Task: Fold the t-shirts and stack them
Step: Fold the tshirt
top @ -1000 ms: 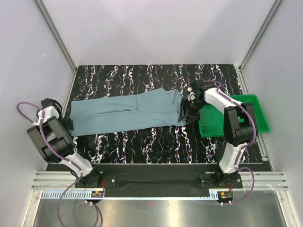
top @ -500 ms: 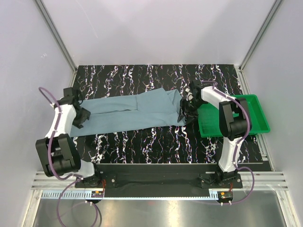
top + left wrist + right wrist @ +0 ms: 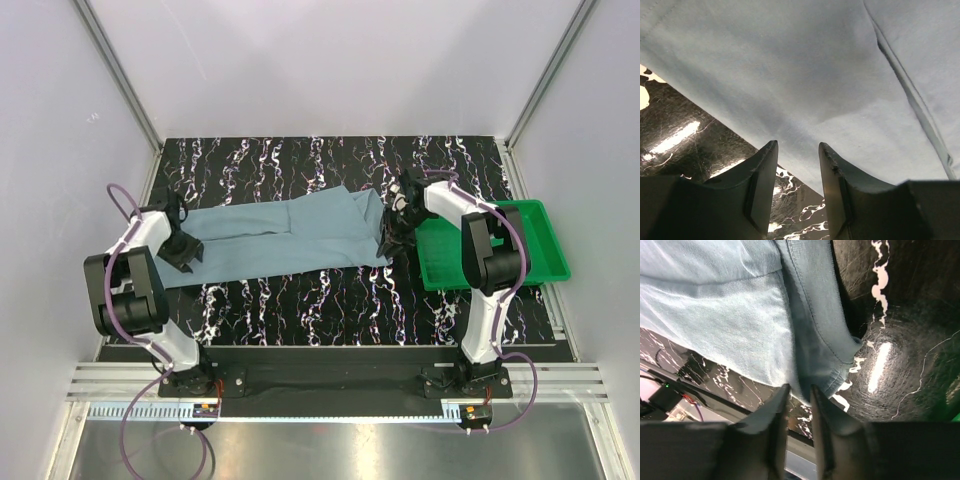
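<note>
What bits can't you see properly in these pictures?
- Left wrist view: most of the shirt, cut off by the picture edges past the left gripper.
- Right wrist view: whether the right gripper pinches the shirt; the cloth's edge dips behind its fingertips.
- Top view: the right gripper's fingertips, hidden under its own wrist.
- Top view: part of the tray, covered by the right arm.

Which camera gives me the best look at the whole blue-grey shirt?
Top external: the t-shirt lies there full length, spread across the table. The left wrist view shows only a close patch of it; the right wrist view only its hemmed corner.
</note>
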You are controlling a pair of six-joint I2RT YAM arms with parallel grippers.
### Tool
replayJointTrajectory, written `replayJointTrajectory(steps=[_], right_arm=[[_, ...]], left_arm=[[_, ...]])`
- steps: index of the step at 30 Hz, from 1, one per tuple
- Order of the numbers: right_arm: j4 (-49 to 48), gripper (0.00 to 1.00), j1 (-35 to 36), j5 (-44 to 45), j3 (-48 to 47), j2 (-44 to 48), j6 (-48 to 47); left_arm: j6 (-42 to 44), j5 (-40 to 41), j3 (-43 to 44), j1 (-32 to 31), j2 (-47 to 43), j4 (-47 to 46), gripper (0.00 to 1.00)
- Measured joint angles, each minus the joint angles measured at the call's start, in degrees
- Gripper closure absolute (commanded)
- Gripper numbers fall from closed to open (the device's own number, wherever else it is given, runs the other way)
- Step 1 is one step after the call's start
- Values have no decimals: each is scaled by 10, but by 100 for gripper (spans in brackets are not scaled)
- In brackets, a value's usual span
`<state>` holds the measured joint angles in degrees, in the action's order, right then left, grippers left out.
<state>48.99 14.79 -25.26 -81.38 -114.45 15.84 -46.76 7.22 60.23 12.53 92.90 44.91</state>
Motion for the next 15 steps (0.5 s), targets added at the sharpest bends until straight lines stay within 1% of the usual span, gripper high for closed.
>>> replayJointTrajectory(steps=[1,2,9,15], right_arm=[[0,81,0,0,0,0,1],[1,100,0,-2,0,0,1],[12,100,0,-11,2,5,3],[21,100,-2,12,37,46,-2]], left_arm=[[1,0,1,0,4,0,57],[3,0,2,0,11,0,57],[11,-1,2,8,50,6,57],[22,-4,2,27,61,10,57]])
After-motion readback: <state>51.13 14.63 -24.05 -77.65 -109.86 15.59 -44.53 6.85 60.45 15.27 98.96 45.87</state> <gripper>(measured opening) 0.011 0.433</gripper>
